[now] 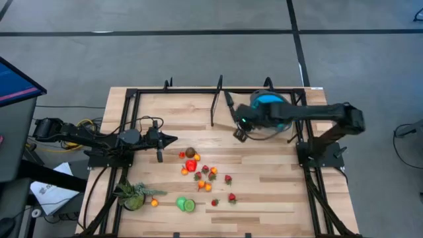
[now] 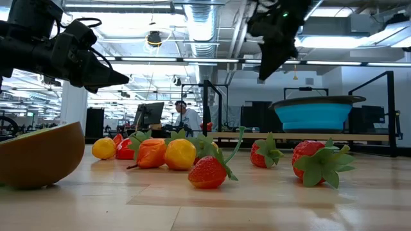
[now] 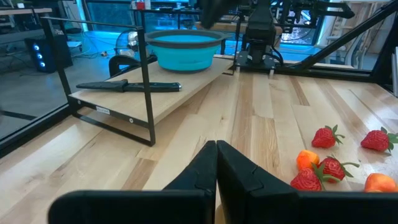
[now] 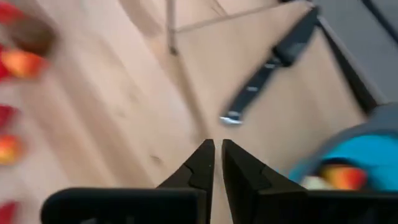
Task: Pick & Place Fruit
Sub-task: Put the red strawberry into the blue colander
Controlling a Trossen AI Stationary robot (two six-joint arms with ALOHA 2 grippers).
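Note:
Several small toy fruits, red, orange and yellow, lie scattered on the middle of the wooden table; strawberries and oranges rest on their sides in the low view. The blue bowl stands at the far right, and the right wrist view shows a fruit inside it. My right gripper hangs above the table just left of the bowl, pointing down at a slant, its fingers shut on nothing. My left gripper waits shut at the left, level above the table.
A black-handled knife lies on the wood near the bowl. A leafy green plant and a green fruit lie at the near left. A brown halved fruit sits close to the low camera. Black frame bars border the table.

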